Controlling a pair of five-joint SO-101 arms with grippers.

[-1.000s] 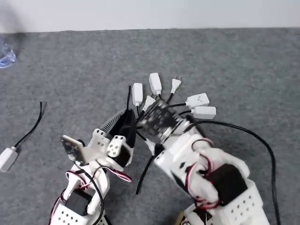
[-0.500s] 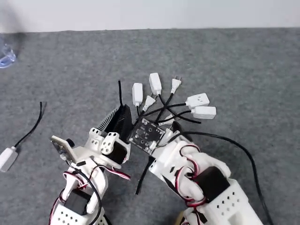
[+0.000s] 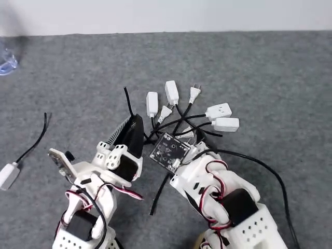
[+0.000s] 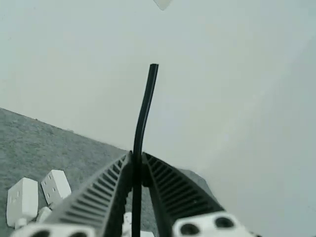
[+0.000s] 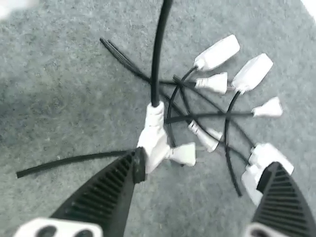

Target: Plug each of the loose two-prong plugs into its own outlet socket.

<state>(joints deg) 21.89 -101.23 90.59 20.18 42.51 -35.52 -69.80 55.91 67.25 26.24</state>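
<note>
Grey, felt-like carpet (image 3: 270, 72) covers the table, and a plain white wall (image 3: 166, 15) stands behind it. At the middle lies a knot of thin black cords (image 3: 181, 122). Boxy white sockets (image 3: 219, 110) fan out from it like spokes, their long axes pointing away from the knot. Among them a small plug (image 3: 194, 93) aims its two prongs at the wall. The left gripper (image 4: 137, 157), ribbed and black, is clamped on a stiff black cord end (image 4: 144, 108) that sticks out past its tips. The right gripper (image 5: 205, 165) is spread wide over a white plug with a ribbed neck on a thin cord. A lone socket (image 3: 8, 175) lies well apart from the rest.
</note>
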